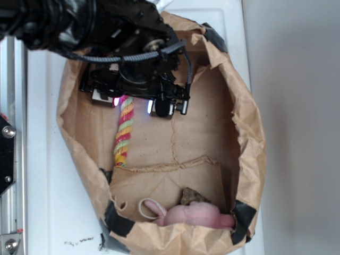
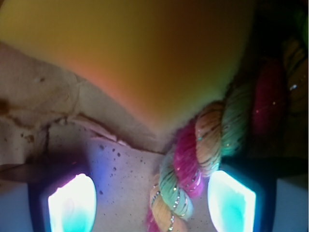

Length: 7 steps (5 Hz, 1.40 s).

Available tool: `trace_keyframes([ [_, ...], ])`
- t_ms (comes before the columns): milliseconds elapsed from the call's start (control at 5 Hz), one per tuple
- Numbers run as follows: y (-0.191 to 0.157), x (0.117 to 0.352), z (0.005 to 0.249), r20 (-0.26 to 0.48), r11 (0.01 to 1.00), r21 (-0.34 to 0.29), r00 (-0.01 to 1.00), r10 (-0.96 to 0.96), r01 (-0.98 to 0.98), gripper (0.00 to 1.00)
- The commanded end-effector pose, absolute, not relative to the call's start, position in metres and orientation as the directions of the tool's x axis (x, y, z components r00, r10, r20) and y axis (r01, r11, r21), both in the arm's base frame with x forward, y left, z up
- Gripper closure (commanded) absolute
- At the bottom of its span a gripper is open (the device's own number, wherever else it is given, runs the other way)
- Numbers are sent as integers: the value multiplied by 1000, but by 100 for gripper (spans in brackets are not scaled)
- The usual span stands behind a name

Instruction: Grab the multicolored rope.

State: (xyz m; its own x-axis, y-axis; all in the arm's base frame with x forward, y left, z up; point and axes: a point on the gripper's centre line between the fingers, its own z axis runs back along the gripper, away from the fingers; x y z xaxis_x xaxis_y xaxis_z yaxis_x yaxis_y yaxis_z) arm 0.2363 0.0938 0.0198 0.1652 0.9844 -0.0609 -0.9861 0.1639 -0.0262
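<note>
Two glowing fingertips (image 2: 72, 203) of the hand (image 2: 152, 203) fill the bottom of the wrist view, lit white-cyan with a pink tinge; jaws spread apart, nothing clamped. Multicolored rope (image 2: 193, 159): twisted red, yellow and light-green strands, running between the fingertips, close against the right one, then curving up and away to the right into shadow. Whether the right pad touches it cannot be told.

Yellow sponge block (image 2: 130, 53): large blurred yellow-orange mass across the top of the wrist view, its lower edge just beside the rope. Not visible in the exterior view, where the black arm (image 1: 79, 26) covers that part of the bag.

Brown paper bag (image 1: 249, 138): lying open on the white desk (image 1: 48, 159), sides crumpled, patched with black tape at its corners. Exterior view shows the hand (image 1: 133, 103) inside the bag at upper left, with the rope (image 1: 123, 135) emerging from under it and lying straight along the bag floor, its free end towards the lower left. The rope's upper end is hidden by the hand.

Pink plush toy (image 1: 194, 215): at the bag's bottom edge, well apart from the rope, partly cut off by the paper rim. Small dark brown lump (image 1: 194, 196) just above it, identity unclear.

Metal rail (image 1: 10, 159): along the left edge, cropped. No readable writing or labels in either view.
</note>
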Motion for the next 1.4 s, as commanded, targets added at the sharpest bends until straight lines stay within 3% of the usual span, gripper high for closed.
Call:
trace_keyframes([
  [0, 116, 228, 50, 2, 191, -96, 192, 981, -977, 0],
  [600, 122, 218, 41, -24, 168, -87, 171, 985, -982, 0],
  [1200, 110, 206, 18, 38, 205, -93, 202, 979, -974, 0],
])
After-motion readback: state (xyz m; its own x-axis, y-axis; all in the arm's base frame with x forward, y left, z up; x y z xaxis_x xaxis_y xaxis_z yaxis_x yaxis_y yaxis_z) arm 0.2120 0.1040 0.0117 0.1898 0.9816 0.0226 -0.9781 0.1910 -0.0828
